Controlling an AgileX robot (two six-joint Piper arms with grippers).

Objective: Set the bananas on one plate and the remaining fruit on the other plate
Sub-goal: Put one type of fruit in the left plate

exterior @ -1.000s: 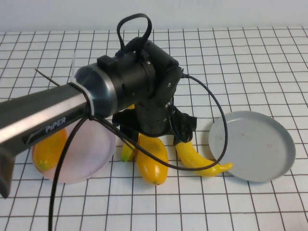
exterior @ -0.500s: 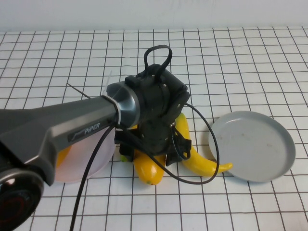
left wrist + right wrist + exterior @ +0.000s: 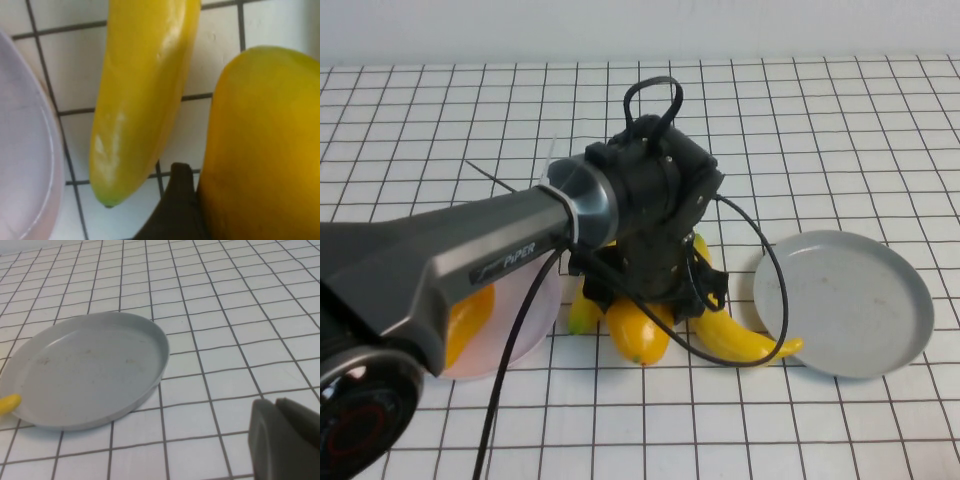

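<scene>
The left gripper (image 3: 645, 300), jaws spread, straddles a mango (image 3: 638, 330) at table centre, its long axis running twelve to six, between two bananas (image 3: 740, 340). Closing squarely across its width should avoid pinching the bananas. The pink plate (image 3: 535, 320) waits at nine o'clock. The right gripper (image 3: 285, 440) is shut, beside the grey plate (image 3: 90, 370).

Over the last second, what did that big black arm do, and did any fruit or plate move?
The left gripper came down over the mango lying between the two bananas; one finger now sits against it, with no firm grip visible yet. That mango shifted back a little; the bananas, the pink plate and the grey plate stayed put. The right gripper stays shut near the grey plate.
</scene>
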